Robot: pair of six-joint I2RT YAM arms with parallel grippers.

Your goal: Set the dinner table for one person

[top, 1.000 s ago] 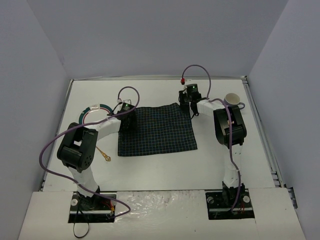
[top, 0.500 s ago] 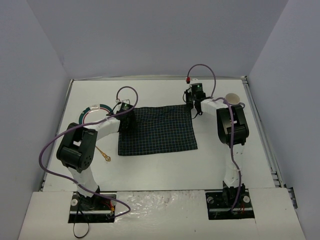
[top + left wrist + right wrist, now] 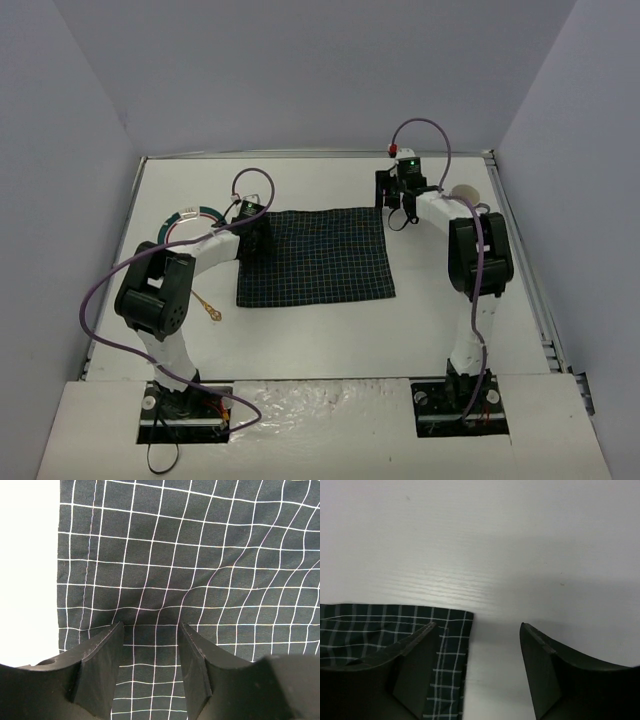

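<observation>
The dinner table [image 3: 320, 335] is a white tabletop. A dark green-blue checked cloth [image 3: 315, 258] lies flat at its middle. My left gripper [image 3: 251, 236] is open and low over the cloth's left edge. In the left wrist view its fingers [image 3: 102, 650] straddle slightly rippled cloth [image 3: 200, 555], and the gripper [image 3: 150, 627] holds nothing. My right gripper [image 3: 394, 205] is open at the cloth's far right corner. In the right wrist view the gripper [image 3: 479, 626] has that corner [image 3: 452, 622] by its left finger and bare table [image 3: 520, 545] between the fingers.
A white plate with a green rim [image 3: 188, 224] sits at the far left behind my left arm. A small gold utensil [image 3: 209, 309] lies left of the cloth. A grey-purple cup [image 3: 464, 195] with a pale inside stands at the far right by my right arm.
My right gripper has moved right and toward the far edge. The cloth's far right corner has spread out to the right. My left gripper has stayed at the cloth's left edge.
</observation>
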